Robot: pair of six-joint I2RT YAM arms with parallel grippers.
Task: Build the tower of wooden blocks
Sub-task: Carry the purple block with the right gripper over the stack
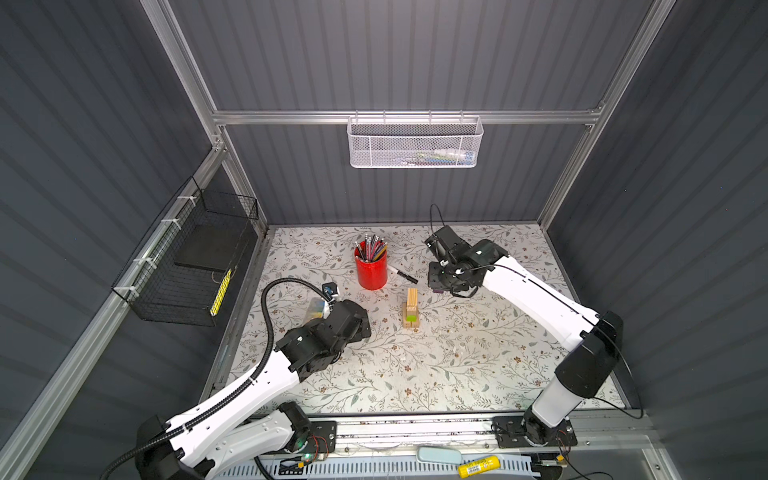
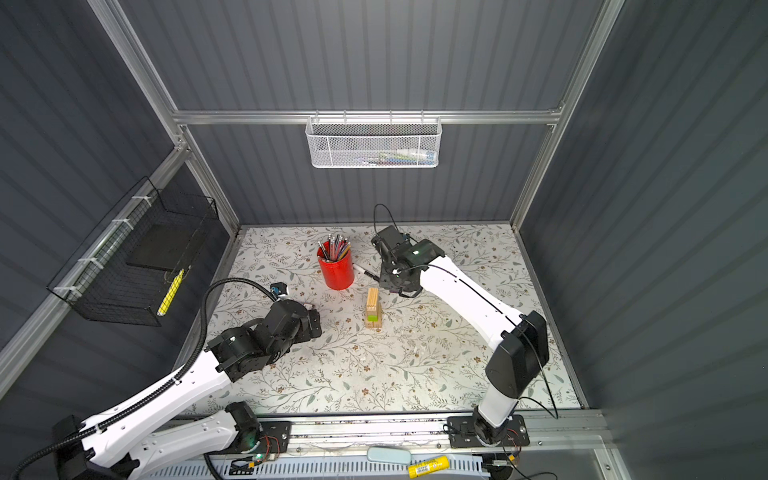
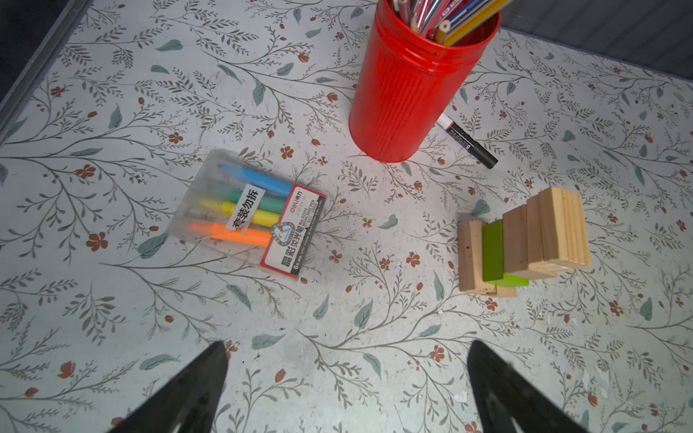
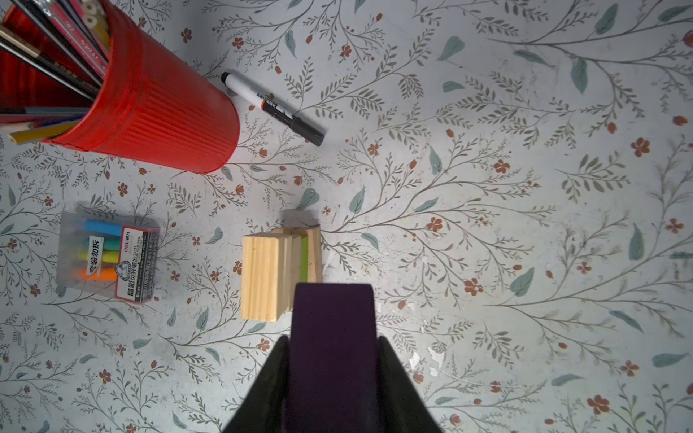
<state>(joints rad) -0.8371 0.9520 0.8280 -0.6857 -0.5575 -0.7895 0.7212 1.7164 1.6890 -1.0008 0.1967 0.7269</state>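
Observation:
The tower (image 1: 411,309) (image 2: 373,309) is a small stack of pale wood blocks (image 3: 558,228) (image 4: 262,277) with a lime green block (image 3: 493,251) low in it, standing mid-table. My right gripper (image 4: 333,339) (image 1: 438,286) is shut on the purple block (image 4: 333,311), which hangs just behind and to the right of the stack, apart from it. My left gripper (image 3: 347,345) (image 1: 361,328) stands open and empty over bare table to the left of the tower.
A red pencil cup (image 1: 371,270) (image 3: 405,93) stands behind the tower with a black marker (image 1: 402,274) (image 4: 273,107) lying beside it. A clear highlighter pack (image 3: 247,213) (image 4: 107,258) lies at the left. Mesh baskets hang on the back wall (image 1: 413,143) and left wall (image 1: 195,262).

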